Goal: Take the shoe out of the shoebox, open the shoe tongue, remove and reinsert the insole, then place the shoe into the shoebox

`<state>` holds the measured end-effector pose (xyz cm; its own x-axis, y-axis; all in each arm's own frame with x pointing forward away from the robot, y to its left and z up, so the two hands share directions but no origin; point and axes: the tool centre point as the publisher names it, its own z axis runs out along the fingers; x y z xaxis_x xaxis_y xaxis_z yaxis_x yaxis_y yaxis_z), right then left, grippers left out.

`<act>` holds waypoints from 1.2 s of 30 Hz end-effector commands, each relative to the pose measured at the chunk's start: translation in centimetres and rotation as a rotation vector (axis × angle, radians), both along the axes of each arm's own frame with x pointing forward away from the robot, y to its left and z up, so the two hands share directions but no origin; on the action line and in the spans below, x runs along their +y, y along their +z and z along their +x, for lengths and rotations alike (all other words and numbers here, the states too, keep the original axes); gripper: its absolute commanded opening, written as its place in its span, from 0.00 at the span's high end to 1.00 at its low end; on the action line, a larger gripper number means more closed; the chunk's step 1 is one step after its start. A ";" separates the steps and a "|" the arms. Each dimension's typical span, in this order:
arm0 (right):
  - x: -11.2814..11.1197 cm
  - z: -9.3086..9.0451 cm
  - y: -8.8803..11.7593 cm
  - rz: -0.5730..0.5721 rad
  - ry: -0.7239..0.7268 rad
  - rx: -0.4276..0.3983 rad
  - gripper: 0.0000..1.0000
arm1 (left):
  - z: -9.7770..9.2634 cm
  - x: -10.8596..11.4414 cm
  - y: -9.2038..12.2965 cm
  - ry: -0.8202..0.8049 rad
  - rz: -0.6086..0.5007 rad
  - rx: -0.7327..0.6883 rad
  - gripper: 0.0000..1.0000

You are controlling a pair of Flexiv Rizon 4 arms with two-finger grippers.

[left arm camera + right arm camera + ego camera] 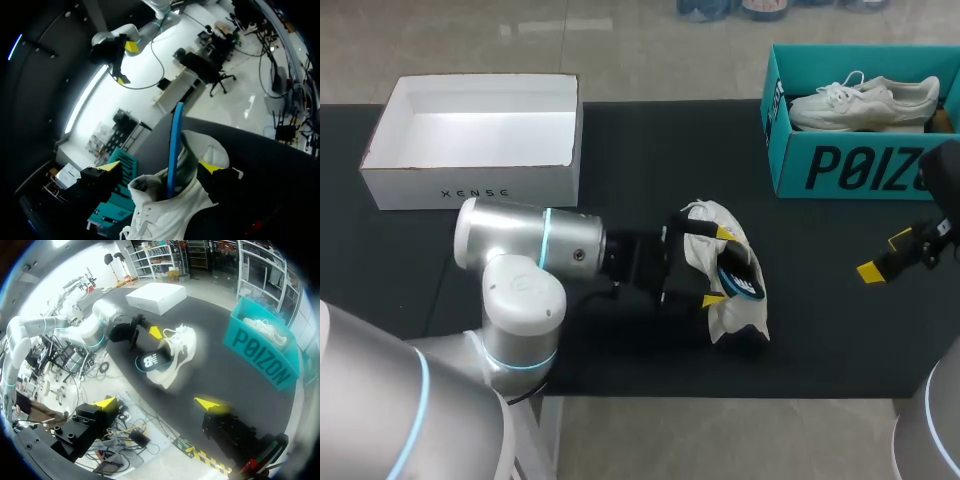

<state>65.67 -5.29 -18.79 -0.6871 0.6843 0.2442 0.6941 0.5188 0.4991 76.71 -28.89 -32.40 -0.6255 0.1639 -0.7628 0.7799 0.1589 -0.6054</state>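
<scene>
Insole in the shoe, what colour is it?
Insole: dark with a blue edge; right wrist view shows it best.

Robotics lab, robot arms [520, 240], black worktable [620, 140]

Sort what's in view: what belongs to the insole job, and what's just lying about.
Job: white shoe on the table; its insole sticking out; left tool at the shoe; right tool; the shoebox, either the teal box or the white box, cannot tell which.
Lying about: second shoe in the teal box; whichever box goes unused.
</scene>
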 end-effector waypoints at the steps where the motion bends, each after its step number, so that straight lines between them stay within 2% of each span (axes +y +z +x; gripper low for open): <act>1: 0.0 -0.2 -0.1 -0.001 -0.002 -0.003 0.00 | -0.9 0.6 1.0 0.022 -0.016 -0.008 0.00; 6: 0.0 -0.2 -0.1 -0.001 -0.002 -0.003 0.00 | -2.1 0.7 1.3 0.042 -0.026 0.005 0.00; 7: 0.0 -0.2 -0.1 -0.001 -0.002 -0.003 0.00 | -2.3 0.8 1.2 0.051 -0.024 0.012 0.15; 12: 0.0 -0.2 -0.1 -0.001 -0.002 -0.003 0.00 | -3.1 1.5 0.5 0.065 -0.006 0.041 0.23; 14: 0.0 -0.2 -0.1 -0.001 -0.002 -0.003 0.00 | -3.2 1.8 0.3 0.068 -0.001 0.048 0.31; 16: 0.0 -0.2 -0.1 -0.001 -0.002 -0.003 0.00 | -3.3 1.9 0.1 0.072 0.002 0.053 0.31; 19: 0.0 -0.2 -0.1 -0.001 -0.002 -0.003 0.00 | -3.1 1.8 0.0 0.076 0.006 0.055 0.23; 22: 0.0 -0.2 -0.1 -0.001 -0.002 -0.003 0.00 | -2.6 1.4 -0.2 0.079 0.005 0.056 0.24; 30: 0.0 -0.2 -0.1 -0.001 -0.002 -0.003 0.00 | -1.6 -0.3 -0.3 0.066 0.002 0.069 0.52; 33: 0.0 -0.2 -0.1 -0.001 -0.002 -0.003 0.00 | -1.3 -0.9 -0.4 0.053 0.009 0.069 0.43; 36: 0.0 -0.2 -0.1 -0.001 -0.002 -0.003 0.00 | -1.0 -1.1 -0.6 0.052 0.016 0.070 0.46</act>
